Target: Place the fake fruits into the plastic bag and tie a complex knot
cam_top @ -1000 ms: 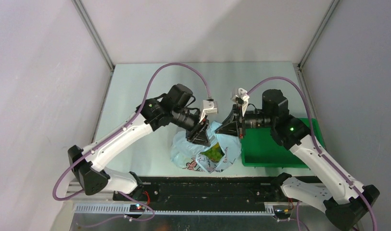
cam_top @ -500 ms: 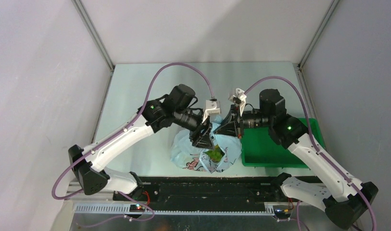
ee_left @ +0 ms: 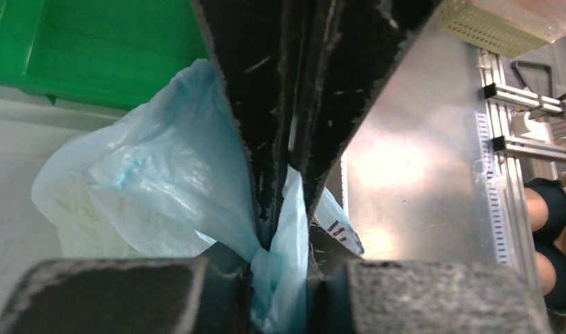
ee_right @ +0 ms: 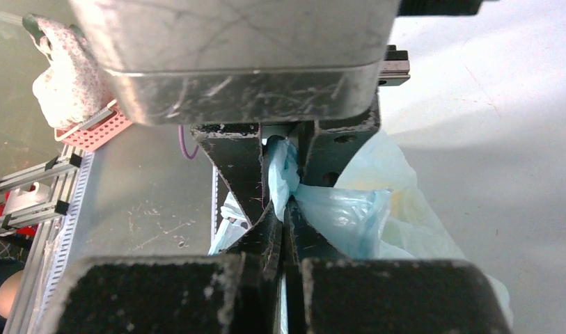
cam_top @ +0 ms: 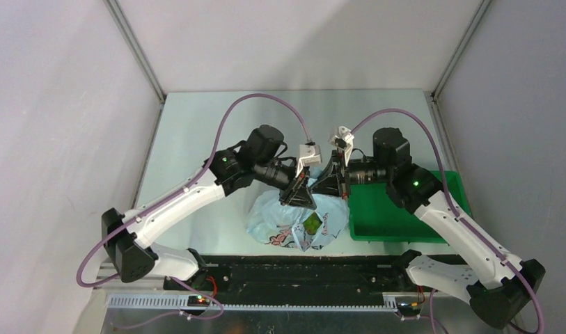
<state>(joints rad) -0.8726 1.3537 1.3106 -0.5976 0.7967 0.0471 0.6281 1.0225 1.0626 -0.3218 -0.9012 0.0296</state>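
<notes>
Overhead, L hand (cam_top: 299,197) & R hand (cam_top: 330,184) meet tip-to-tip, both pinching plastic bag (cam_top: 280,219) top.

Crumpled light-blue plastic bag (cam_top: 271,217), green fruit (cam_top: 312,223) inside

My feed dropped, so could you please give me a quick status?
Left end effector shut on bag, right end effector likewise. Fruit inside bag; no knot visible. Nothing in the way.
</notes>
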